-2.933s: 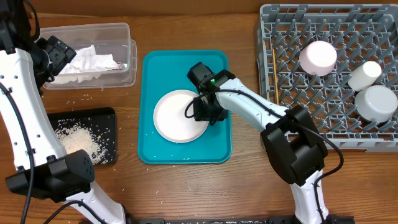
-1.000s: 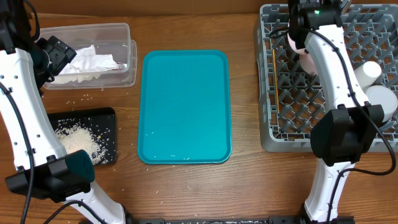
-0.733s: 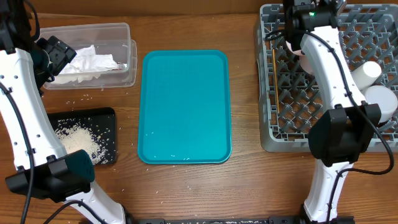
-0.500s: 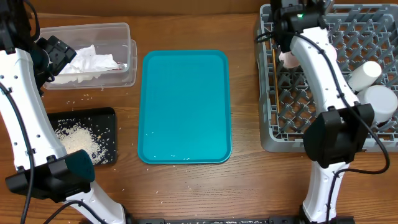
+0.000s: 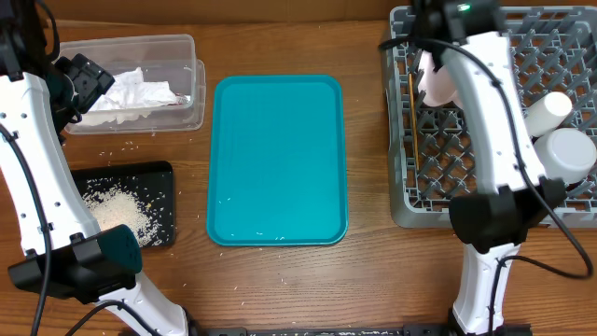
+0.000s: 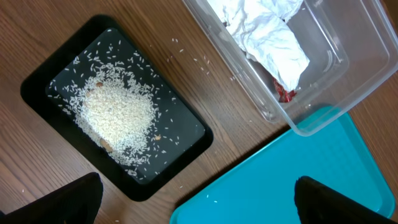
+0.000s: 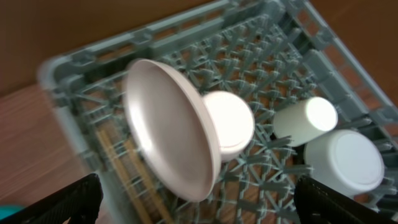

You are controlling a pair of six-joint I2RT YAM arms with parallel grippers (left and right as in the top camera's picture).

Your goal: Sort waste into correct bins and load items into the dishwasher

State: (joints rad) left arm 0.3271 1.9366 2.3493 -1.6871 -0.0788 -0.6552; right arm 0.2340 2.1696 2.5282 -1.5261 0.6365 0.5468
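Observation:
My right gripper (image 7: 199, 208) hangs open above the grey dishwasher rack (image 5: 399, 201), apart from everything in it. Below it a pale-pink plate (image 7: 171, 134) stands on edge between the pegs, leaning toward a smaller round dish (image 7: 233, 121). A cup (image 5: 548, 110) and a bowl (image 5: 569, 151) sit upside down further right. Wooden chopsticks (image 5: 410, 112) lie along the rack's left side. My left gripper (image 6: 199, 208) is open and empty, high over the gap between the black tray (image 6: 186, 134) of rice (image 6: 118, 112) and the clear tub (image 6: 348, 93) with napkins (image 6: 267, 37) and a red wrapper (image 6: 285, 93).
The teal serving tray (image 5: 280, 159) lies bare in the middle of the wooden table, with a few rice grains on it. Loose grains are scattered on the wood (image 5: 121, 149) between tub and black tray. The right arm's base stands at the front right.
The right gripper carried the plate from the teal tray into the rack, then opened and let it go. The plate now stands on edge. The left arm has not moved.

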